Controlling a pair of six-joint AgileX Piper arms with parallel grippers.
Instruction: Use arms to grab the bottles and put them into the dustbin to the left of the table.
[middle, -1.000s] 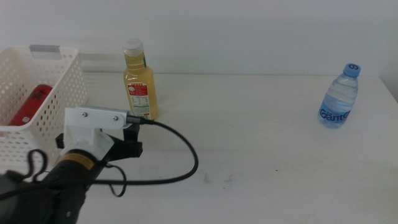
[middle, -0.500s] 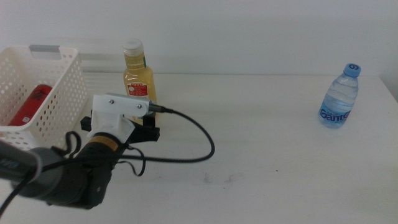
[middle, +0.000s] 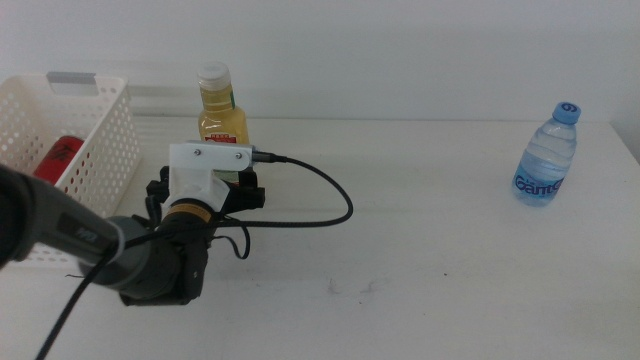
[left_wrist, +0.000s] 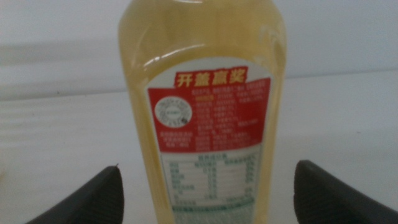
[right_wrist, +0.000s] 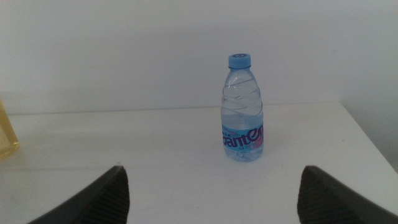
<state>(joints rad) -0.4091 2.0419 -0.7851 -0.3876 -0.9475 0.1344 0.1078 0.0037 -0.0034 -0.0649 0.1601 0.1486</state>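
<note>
1. The yellow juice bottle (middle: 222, 120) stands upright near the table's (middle: 420, 230) far edge, just beside the right wall of the white dustbin (middle: 95, 150). The red soda can (middle: 58, 163) already lies inside the dustbin, seen through its open top and perforated side.
2. The clear water bottle (middle: 547, 155) stands upright, well apart, near the table's far right corner; in the right wrist view it has bare tabletop on every side.
3. The left arm (middle: 130, 255) reaches in from the left, its white wrist block (middle: 208, 165) directly in front of the juice bottle's lower half and hiding it in the middle view. A black cable (middle: 310, 205) loops from the block out over the table to the right.
4. The left gripper (left_wrist: 205, 186) has its jaws spread wide, one tip on each side of the juice bottle, with a clear gap between each tip and the bottle's wall. The bottle's red and white label (left_wrist: 208, 118) fills the wrist view between them.
5. The right gripper (right_wrist: 211, 186) is out of the middle view; its jaws stand wide apart, holding nothing, pointed toward the water bottle, which is still some way ahead.
6. Open white tabletop lies between the two bottles, marked only by faint scuffs (middle: 355, 288). On the juice bottle's left, the dustbin wall stands close.
</note>
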